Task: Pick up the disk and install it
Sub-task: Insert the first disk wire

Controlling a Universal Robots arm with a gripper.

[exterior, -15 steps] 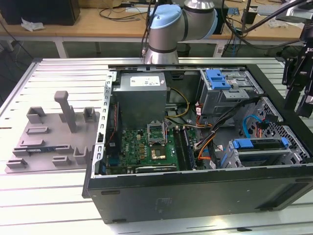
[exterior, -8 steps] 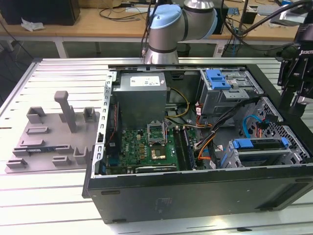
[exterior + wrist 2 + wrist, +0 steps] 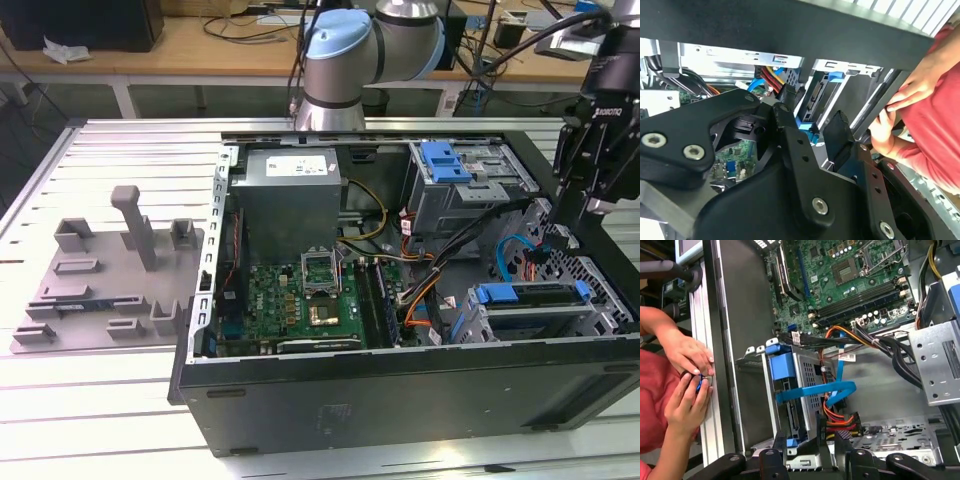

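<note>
The disk (image 3: 530,295) sits seated in the drive cage (image 3: 520,325) of the computer case (image 3: 400,400) (blue bracket uppermost). Just above it hangs the gripper (image 3: 832,440), narrowly parted and empty. A person's hands (image 3: 687,372) touch the case's rim.

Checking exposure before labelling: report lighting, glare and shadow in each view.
Exterior view: glare whitens the slatted table, while the computer case interior sits darker. Second wrist view: the black gripper is dim in the foreground, table slats behind blown out. First wrist view: the motherboard is evenly lit, no strong glare.
</note>
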